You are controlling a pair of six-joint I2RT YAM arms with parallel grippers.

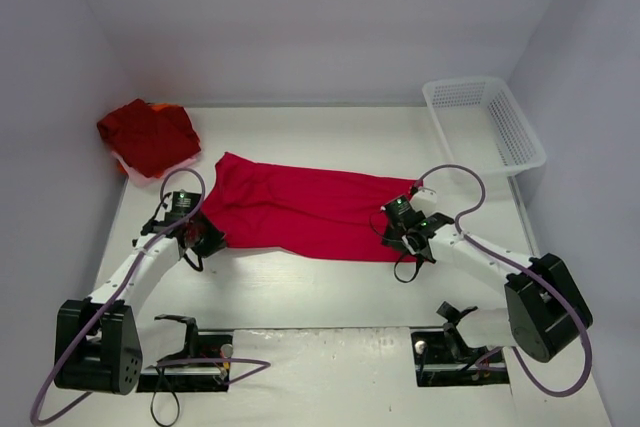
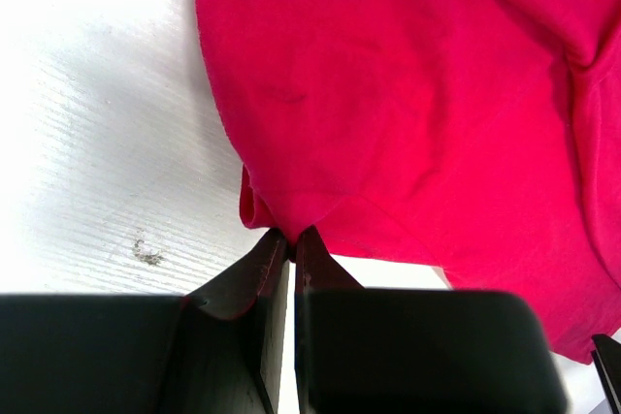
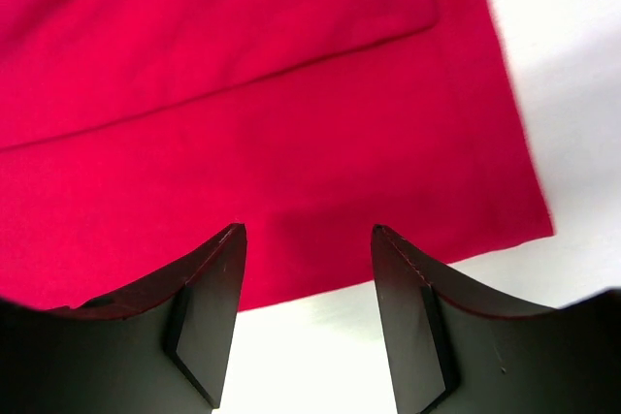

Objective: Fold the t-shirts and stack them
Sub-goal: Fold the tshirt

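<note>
- Top external view shows the white table (image 1: 300,287). It is flat and hard, with faint lines in it.
- The shirt (image 1: 300,209) is the biggest thing on it. It lies in the middle as a long bright red strip that runs left to right. It is soft, thin cloth, mostly smooth, with a few low folds.
- The basket (image 1: 470,84) sits at the far right. It is white plastic with lots of small holes, and it looks empty.
- The pile (image 1: 148,137) is at the far left, well apart from the basket. It is a lumpy bundle of darker red cloth, with a bit of orange showing at its far edge.
- The left gripper (image 1: 205,239) is at the shirt's near left corner. In the left wrist view, the left gripper (image 2: 292,237) is pinched tight, and a little fold of the shirt's edge sits right at the tips. I think it has the corner.
- The right gripper (image 1: 398,230) is at the shirt's near right end. In the right wrist view, the right gripper (image 3: 309,232) stands partly wide over the hem and holds nothing.
- I think the step is grabbing the near edge to make a fold.
- Next, the right gripper should go down and close on the hem. Then both should lift together and lay the cloth over evenly. Thin cloth can slip or bunch up.
</note>
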